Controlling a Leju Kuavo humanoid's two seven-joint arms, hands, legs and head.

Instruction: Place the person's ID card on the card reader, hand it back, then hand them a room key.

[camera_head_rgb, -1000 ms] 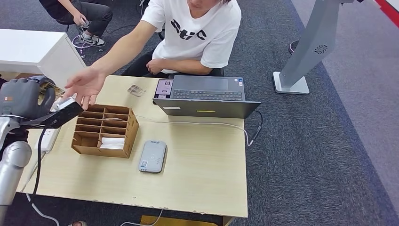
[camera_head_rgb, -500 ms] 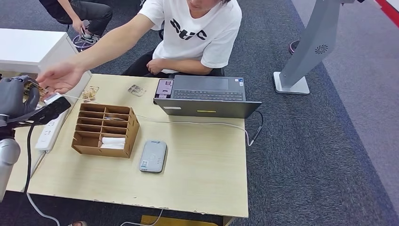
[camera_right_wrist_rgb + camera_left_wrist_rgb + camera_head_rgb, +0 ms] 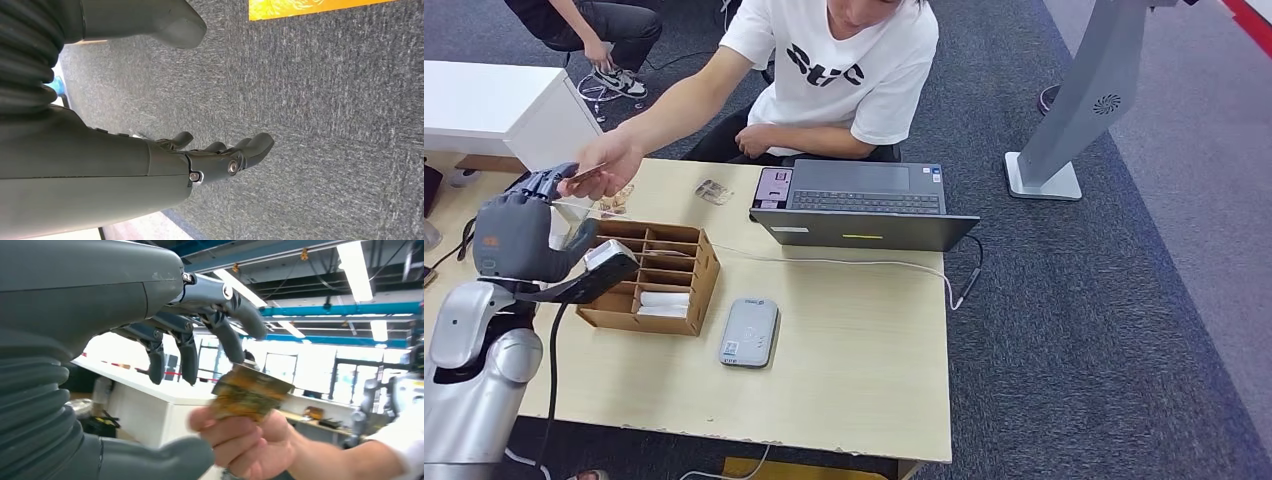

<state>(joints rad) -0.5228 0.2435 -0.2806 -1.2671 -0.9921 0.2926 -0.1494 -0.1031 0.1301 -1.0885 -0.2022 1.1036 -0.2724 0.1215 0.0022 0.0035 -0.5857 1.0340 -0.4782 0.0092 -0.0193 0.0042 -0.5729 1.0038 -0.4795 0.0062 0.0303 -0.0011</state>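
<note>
The robot's grey left hand (image 3: 522,232) is raised over the left end of the pale wooden table (image 3: 854,350), fingers spread and curved, gripping nothing. Just beyond its fingertips, the person's hand (image 3: 604,170) holds a small gold-brown patterned ID card (image 3: 251,392) pinched between thumb and fingers; in the left wrist view the card sits close under the robot's dark fingers (image 3: 185,347), and I cannot tell whether they touch it. The person in a white printed T-shirt (image 3: 844,70) sits behind the table, arm stretched toward the robot. The robot's right hand (image 3: 215,157) hangs over dark grey carpet (image 3: 325,125), empty, with its fingers loosely bent and apart. On the table, a flat grey rounded card reader (image 3: 749,332) lies near the front edge, just beside a brown cardboard compartment box (image 3: 649,275) that holds white cards (image 3: 664,303) in its front slots. An open grey laptop (image 3: 864,205) stands at the far side, a white cable (image 3: 844,262) trailing from it.
</note>
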